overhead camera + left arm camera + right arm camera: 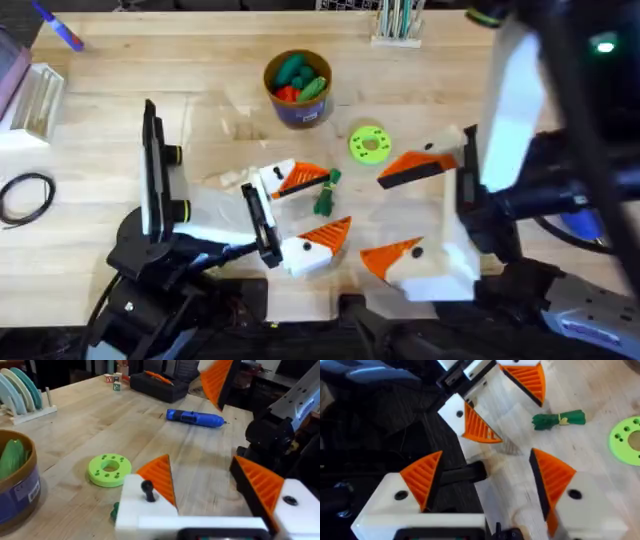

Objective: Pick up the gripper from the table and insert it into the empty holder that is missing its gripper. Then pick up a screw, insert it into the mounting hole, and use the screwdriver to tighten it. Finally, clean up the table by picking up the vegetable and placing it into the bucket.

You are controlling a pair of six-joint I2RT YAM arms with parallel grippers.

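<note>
- Arms: black links and joints, yellow rings on the left arm.
- Left gripper (305,215), right gripper (420,210): white bodies, orange ribbed pads, black screws behind the jaws.

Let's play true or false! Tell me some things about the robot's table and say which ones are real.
1. A green vegetable lies on the table. True.
2. The bucket has nothing in it. False: it holds green and orange veggies.
3. The left claw and the right claw are both open. True.
4. The green ring sits inside the bucket. False: it lies flat on the table beside the bucket.
5. The right claw is holding the blue screwdriver. False: the screwdriver lies on the table, and that claw holds nothing.
</note>
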